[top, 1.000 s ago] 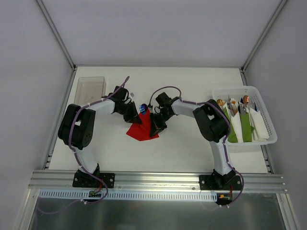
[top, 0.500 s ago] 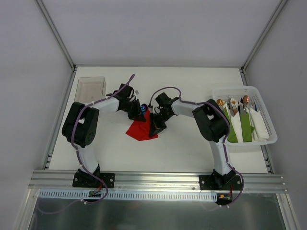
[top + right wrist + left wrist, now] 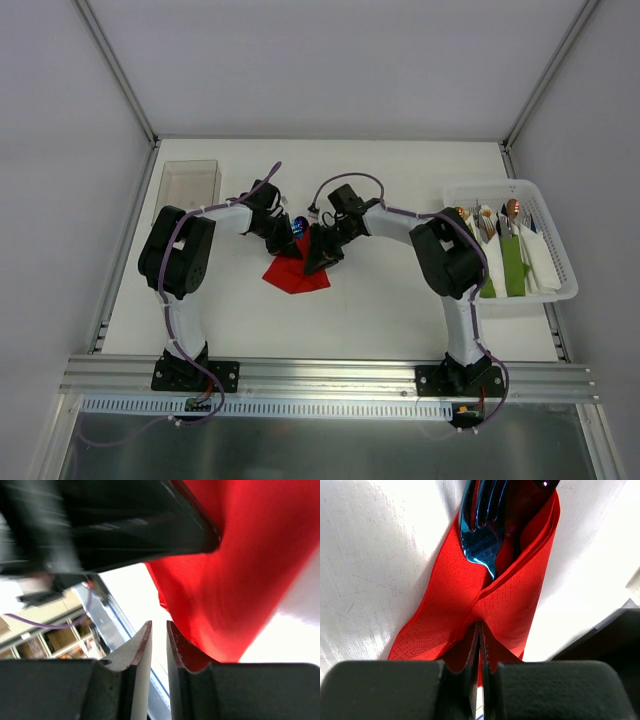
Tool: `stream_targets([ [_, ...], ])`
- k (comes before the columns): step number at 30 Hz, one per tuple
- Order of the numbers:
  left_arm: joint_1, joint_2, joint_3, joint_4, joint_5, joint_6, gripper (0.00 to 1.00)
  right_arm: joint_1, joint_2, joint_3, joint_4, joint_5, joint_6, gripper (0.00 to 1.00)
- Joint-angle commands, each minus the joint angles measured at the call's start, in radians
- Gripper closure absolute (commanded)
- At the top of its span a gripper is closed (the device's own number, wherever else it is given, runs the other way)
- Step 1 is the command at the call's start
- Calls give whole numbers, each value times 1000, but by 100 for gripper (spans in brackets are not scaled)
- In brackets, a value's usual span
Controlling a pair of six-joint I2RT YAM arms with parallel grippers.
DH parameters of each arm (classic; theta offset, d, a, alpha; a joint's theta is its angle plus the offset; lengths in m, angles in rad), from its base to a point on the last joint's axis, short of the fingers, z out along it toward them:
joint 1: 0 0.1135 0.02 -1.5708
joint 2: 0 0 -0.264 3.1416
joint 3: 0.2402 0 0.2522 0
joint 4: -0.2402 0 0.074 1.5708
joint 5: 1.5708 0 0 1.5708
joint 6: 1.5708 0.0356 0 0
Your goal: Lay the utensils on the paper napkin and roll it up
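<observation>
The red paper napkin (image 3: 294, 273) lies mid-table, folded into a trough around the utensils. A blue iridescent fork (image 3: 479, 534) lies in the fold, and its head (image 3: 299, 227) pokes out at the far end. A second dark utensil beside it is mostly hidden. My left gripper (image 3: 283, 229) is shut on a pinched ridge of the napkin (image 3: 510, 600). My right gripper (image 3: 321, 257) sits at the napkin's right edge (image 3: 250, 570). Its jaws stand almost together with a thin gap, and nothing is between them.
A white basket (image 3: 560, 290) at the right holds green napkin bundles (image 3: 513, 265), white napkins and copper-headed utensils. A clear plastic box (image 3: 187, 185) stands at the far left. Both arms crowd over the napkin.
My left gripper has come down a little, against the blue utensil head. My right gripper has shifted slightly up and left. The napkin looks about as wide as before.
</observation>
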Motion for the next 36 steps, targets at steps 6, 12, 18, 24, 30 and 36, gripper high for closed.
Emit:
stream_targets([
  [6, -6, 30, -13, -12, -43, 27, 100, -126, -86, 102, 94, 88, 58, 89],
  [12, -4, 24, -14, -11, -40, 39, 100, -98, -28, 179, 16, 175, 1, 94],
  [18, -4, 27, -14, -12, -36, 44, 100, -57, -5, 194, 5, 242, -23, 95],
  [24, -4, 18, -16, -12, -31, 49, 100, -29, 40, 222, -10, 290, -33, 96],
  [30, -4, 10, -26, -12, -31, 52, 100, -12, 77, 242, -10, 333, -30, 97],
  [36, -3, 5, -34, -12, -32, 53, 100, -2, 115, 263, -4, 336, -20, 98],
])
